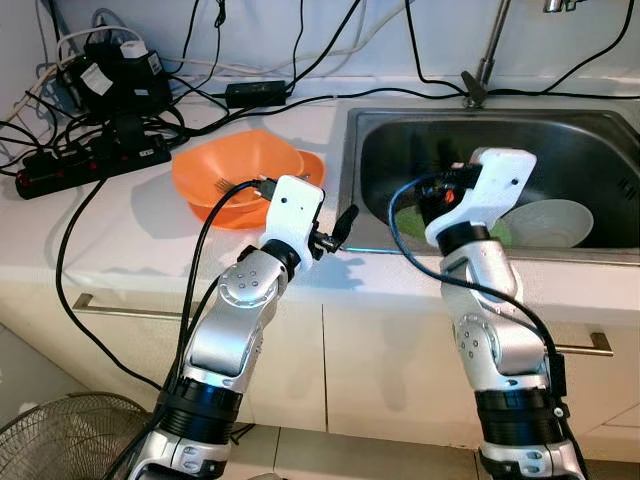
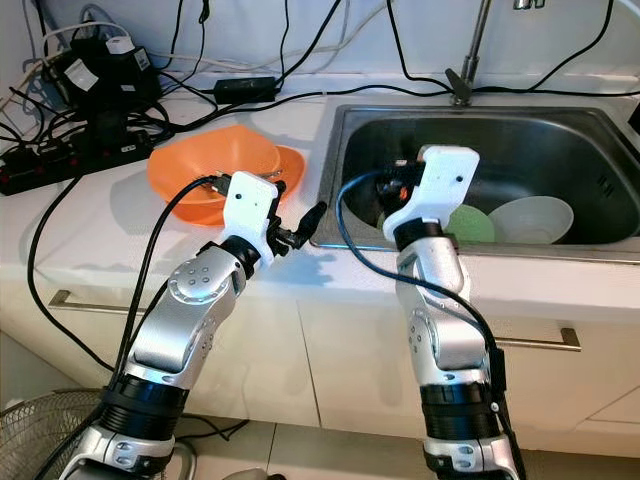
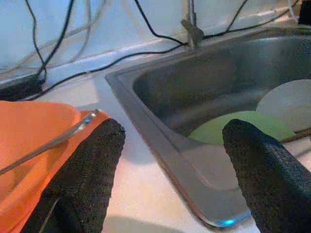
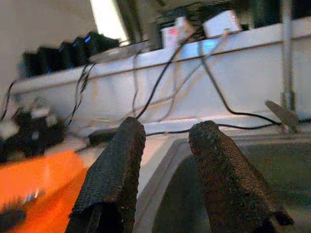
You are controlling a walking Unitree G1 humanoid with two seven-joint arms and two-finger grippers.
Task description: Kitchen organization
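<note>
The left gripper (image 3: 170,184) hung wide open over the worktop (image 1: 150,235) between the orange bowl (image 1: 240,175) and the sink (image 1: 352,180). The right gripper (image 4: 163,179), narrowly parted and empty, hovered above the sink's dishes (image 1: 555,222). Approach a rim squarely before closing.

Bright, even head views with soft shadows; dimmer, blurred wrist views, blue-tinted highlights.

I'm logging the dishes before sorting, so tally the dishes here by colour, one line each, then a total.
Orange: 2, a bowl resting on a plate on the counter, with a fork lying in the bowl
Green: 1, a plate in the sink
White: 1, a bowl in the sink
Total: 4 dishes
</note>
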